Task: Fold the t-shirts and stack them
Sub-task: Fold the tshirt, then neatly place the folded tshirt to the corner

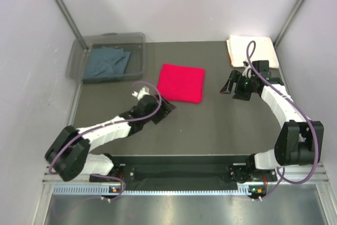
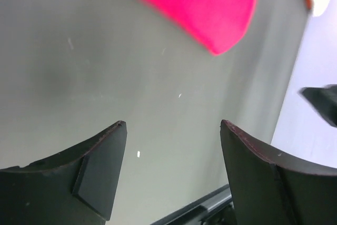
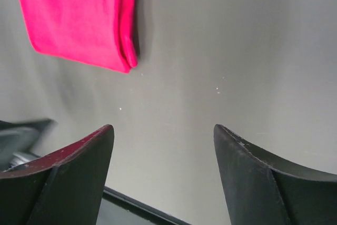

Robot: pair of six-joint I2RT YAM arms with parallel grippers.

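Here, the folded red t-shirt (image 1: 181,82) lies mid-frame on the dark worktop (image 1: 210,125). The cream-white t-shirt (image 1: 238,46) sits folded at upper right. The blue-grey t-shirt (image 1: 108,61) lies rumpled inside the clear bin (image 1: 138,55) at upper left. The left jaws, lower-left of the red shirt, and the right jaws, to its right, are spread, holding nothing.
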